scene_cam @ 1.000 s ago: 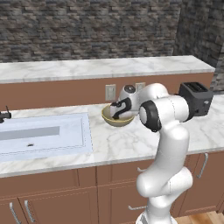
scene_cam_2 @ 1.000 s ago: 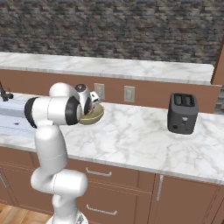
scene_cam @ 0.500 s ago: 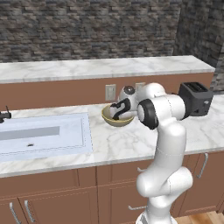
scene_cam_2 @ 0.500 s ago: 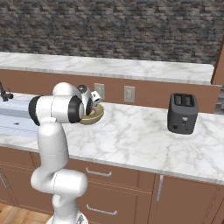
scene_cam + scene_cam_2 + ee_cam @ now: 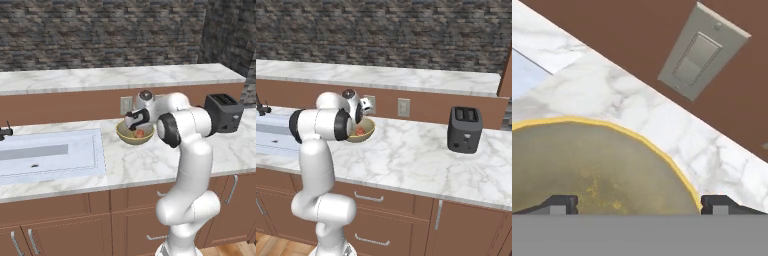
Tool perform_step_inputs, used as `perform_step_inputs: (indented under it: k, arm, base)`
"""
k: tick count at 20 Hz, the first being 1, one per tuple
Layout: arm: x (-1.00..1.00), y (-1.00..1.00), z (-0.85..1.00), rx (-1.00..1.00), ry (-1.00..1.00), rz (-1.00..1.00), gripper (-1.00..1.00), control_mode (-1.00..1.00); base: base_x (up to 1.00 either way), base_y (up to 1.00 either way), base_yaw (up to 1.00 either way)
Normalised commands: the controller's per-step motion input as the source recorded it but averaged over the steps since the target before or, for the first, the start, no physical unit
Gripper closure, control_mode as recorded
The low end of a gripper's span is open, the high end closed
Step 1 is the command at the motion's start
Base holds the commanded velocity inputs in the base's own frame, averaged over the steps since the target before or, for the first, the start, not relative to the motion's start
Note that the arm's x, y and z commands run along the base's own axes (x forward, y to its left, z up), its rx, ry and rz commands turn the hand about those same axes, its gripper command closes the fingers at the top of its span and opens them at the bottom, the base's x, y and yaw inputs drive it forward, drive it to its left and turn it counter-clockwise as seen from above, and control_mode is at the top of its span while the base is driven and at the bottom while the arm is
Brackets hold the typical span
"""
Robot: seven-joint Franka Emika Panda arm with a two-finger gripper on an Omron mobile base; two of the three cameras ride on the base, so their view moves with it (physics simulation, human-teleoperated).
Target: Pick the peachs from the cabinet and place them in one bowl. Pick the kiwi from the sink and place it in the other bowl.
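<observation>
Left base view: the white arm bends over the marble table (image 5: 150, 165) and its pincer (image 5: 134, 121) hangs just above the deep tan bowl (image 5: 131, 137), which stands toward the back edge of the table, between the sink (image 5: 50, 155) at the left and the black toaster (image 5: 223, 113) at the right end. A peach (image 5: 139, 133) lies inside the bowl, red blush showing, apart from the fingers. In the hand view the two dark fingertips (image 5: 561, 203) stand wide apart at either side, with nothing between them, over the yellow-rimmed inside of the bowl (image 5: 587, 165). A grey wall switch (image 5: 703, 52) sits on the brown back panel just behind the bowl. In the right base view the peach (image 5: 359, 131) shows beside the arm's wrist. No writing or brand can be read on the toaster or the switch.
</observation>
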Motion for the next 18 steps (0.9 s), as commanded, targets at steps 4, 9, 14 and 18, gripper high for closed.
perform_step_inputs:
  k: [4,9,14,18]
  arm:
    - [-0.69,-0.1,0.54,0.09,0.03,-0.07,-1.0,-1.0]
    - [-1.0,-0.07,0.2,0.09,0.0,0.0,-1.0,-1.0]
    - [-1.0,-0.02,0.07,0.09,0.01,0.0,-1.0,-1.0]
    - [-1.0,0.0,0.41,0.03,0.12,0.03,-1.0,-1.0]
  base:
    - [0.0,0.0,0.0]
    - [0.0,0.0,0.0]
    - [0.0,0.0,0.0]
    - [0.0,0.0,0.0]
